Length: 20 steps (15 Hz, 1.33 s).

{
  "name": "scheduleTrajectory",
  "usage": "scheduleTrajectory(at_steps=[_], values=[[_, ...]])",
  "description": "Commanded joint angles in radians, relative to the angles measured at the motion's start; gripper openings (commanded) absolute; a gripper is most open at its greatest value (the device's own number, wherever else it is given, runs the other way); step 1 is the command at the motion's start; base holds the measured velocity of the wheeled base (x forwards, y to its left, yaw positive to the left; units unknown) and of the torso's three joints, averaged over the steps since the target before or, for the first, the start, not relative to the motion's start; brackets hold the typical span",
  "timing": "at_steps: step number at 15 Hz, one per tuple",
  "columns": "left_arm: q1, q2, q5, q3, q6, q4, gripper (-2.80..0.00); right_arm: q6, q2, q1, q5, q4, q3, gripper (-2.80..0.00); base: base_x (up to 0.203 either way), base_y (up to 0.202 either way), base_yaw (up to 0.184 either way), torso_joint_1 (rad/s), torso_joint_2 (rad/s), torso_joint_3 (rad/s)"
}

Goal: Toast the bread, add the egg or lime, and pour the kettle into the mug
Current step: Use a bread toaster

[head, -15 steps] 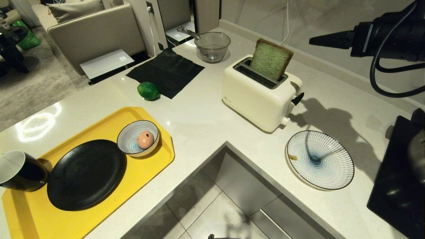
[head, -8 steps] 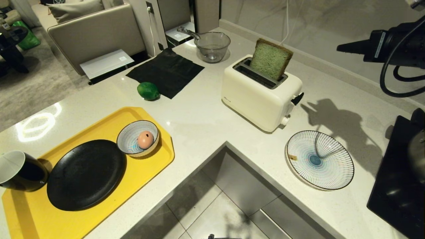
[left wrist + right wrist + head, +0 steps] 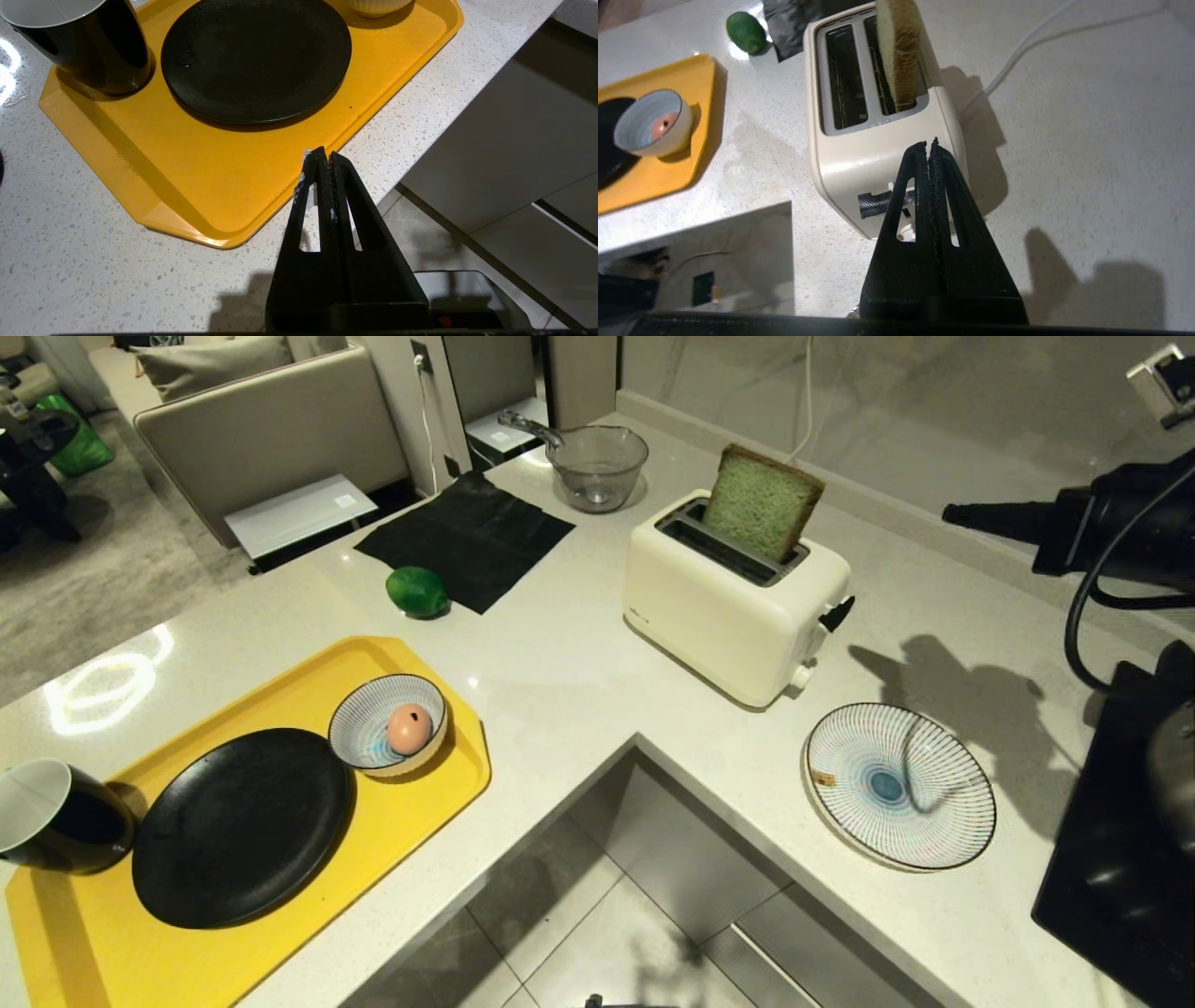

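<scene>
Bread (image 3: 761, 502) is seen standing in the back slot of the toaster (image 3: 733, 607) on the bench (image 3: 560, 663), and most of the slice is still sticking up. It is stood on edge and tipped a little; its flat face is turned toward the front slot. The toaster lever (image 3: 837, 613) looks not yet pushed down, so the toasting seems not started. The lime (image 3: 417, 591) is lying by the black cloth (image 3: 467, 537), and the egg (image 3: 409, 728) is in the striped bowl (image 3: 366, 733). The mug (image 3: 56, 817) is on the yellow tray (image 3: 280, 952). Nothing is poured yet. The right gripper (image 3: 930, 144) is shut tight on nothing, up over the toaster's lever end. The left gripper (image 3: 323, 156) is shut too, over the tray's edge.
</scene>
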Motion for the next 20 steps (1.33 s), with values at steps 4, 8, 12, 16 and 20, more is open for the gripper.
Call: scheduleTrajectory(at_steps=[4,8,12,16,20], values=[[0.0,-0.001,0.0,0.0,-0.001,0.0,-2.8,-0.061,-0.009,-0.011,0.09,-0.192,0.169,-2.8,0.0,0.0,0.0,0.0,0.0,0.0],[0.0,-0.001,0.0,0.0,-0.001,0.0,-2.8,-0.113,0.068,-0.006,0.094,-0.366,0.21,-2.8,0.0,0.0,0.0,0.0,0.0,0.0],[0.0,-0.001,0.0,0.0,-0.001,0.0,-2.8,-0.123,0.16,0.01,0.093,-0.446,0.219,-2.8,0.0,0.0,0.0,0.0,0.0,0.0],[0.0,-0.001,0.0,0.0,-0.001,0.0,-2.8,-0.121,0.266,0.037,0.089,-0.576,0.199,-2.8,0.0,0.0,0.0,0.0,0.0,0.0],[0.0,-0.001,0.0,0.0,-0.001,0.0,-2.8,-0.109,0.31,0.038,0.089,-0.584,0.136,-2.8,0.0,0.0,0.0,0.0,0.0,0.0]])
